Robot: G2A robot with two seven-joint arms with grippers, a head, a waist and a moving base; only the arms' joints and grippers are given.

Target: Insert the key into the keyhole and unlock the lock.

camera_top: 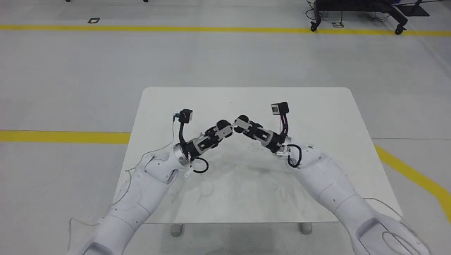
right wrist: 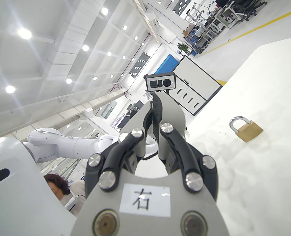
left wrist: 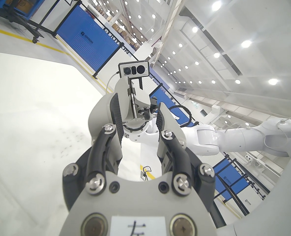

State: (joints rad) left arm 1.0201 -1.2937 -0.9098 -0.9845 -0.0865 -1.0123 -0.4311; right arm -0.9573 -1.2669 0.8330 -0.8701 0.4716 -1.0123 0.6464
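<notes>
- Top view: shows both arms bent in from the near side of the white worktop (camera_top: 317, 114), forearms slanting toward each other. Puts the left gripper (camera_top: 225, 126) and the right gripper (camera_top: 242, 122) tip to tip above the middle of the worktop, just beside one another. Cannot tell from here whether they touch.
- Left wrist view: looks along the left gripper, aimed straight at the right gripper. Finds the left fingers (left wrist: 116, 114) partly open and gripping nothing. Has the tip of the right gripper facing head-on in the gap between them, with its arm stretching away behind, bent at the elbow.
- Right wrist view: shows the right fingers (right wrist: 156, 114) pressed together, ribbed pad against ribbed pad. Cannot tell whether anything is pinched between them.
- Same view: finds the padlock (right wrist: 247, 130) lying flat on bare worktop, off to one side of the right gripper and apart from it.
  - Runs its long axis from body to shackle (right wrist: 237, 120), the shackle end turned toward the worktop edge nearest a white cabinet (right wrist: 197, 94).
  - Looks small, with a squarish brass-coloured body and a shiny silver shackle whose two legs both meet the body.
</notes>
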